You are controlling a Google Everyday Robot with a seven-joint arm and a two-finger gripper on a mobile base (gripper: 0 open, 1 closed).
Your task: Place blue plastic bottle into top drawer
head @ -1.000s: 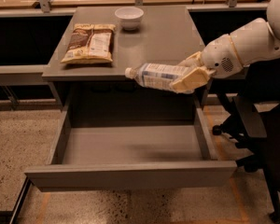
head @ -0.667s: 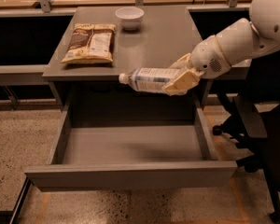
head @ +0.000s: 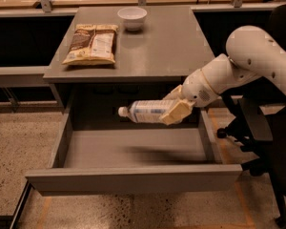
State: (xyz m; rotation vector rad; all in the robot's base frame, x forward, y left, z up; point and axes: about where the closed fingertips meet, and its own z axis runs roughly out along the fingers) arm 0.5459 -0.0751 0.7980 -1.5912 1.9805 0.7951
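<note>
One end effector point(head: 174, 105) gripping blue plastic bottle point(head: 143, 111) over open top drawer point(head: 133, 179), grey desk point(head: 167, 46), speckled floor point(head: 19, 142)

The grey desk point(head: 167, 46) bore a snack bag point(head: 91, 44) left, white bowl point(head: 132, 17) at back. The gripper point(head: 174, 109) hung below its front edge, clamping the blue plastic bottle point(head: 144, 111).

An office-like workroom: a grey metal desk point(head: 162, 51) at 12 o'clock, a black swivel chair point(head: 257, 128) at 3 o'clock, a speckled terrazzo floor point(head: 19, 147) at 9 o'clock, and the gripper point(head: 174, 105) at centre clasping the blue plastic bottle point(head: 145, 111).
</note>
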